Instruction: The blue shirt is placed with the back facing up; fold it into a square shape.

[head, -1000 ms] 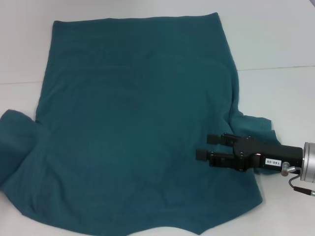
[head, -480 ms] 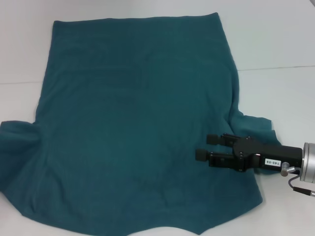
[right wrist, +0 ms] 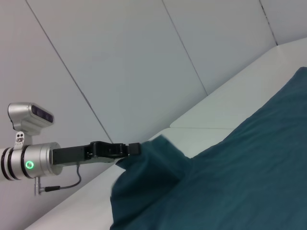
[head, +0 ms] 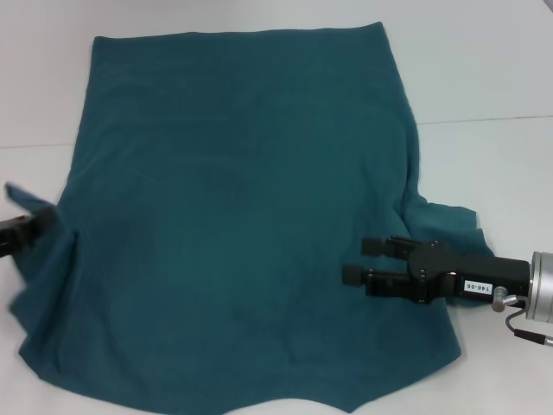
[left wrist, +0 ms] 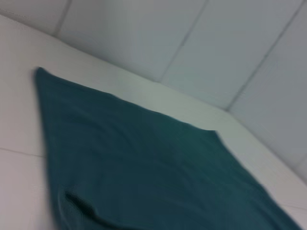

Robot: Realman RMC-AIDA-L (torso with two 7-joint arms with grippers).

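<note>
Lifting the left sleeve off the white tabletop (head: 484, 78), the left gripper (head: 24, 230) pinches the bunched edge of the large dark teal-blue short-sleeved shirt of soft matte fabric (head: 242, 216), which lies spread flat across the table. The right wrist view shows those fingers closed on a raised peak of cloth. Opposite, the right gripper (head: 367, 259) hovers over the shirt's right side near the crumpled right sleeve, jaws spread and empty. Judging by this, the first sleeve fold is under way; next the raised sleeve likely needs carrying inward across the back.
</note>
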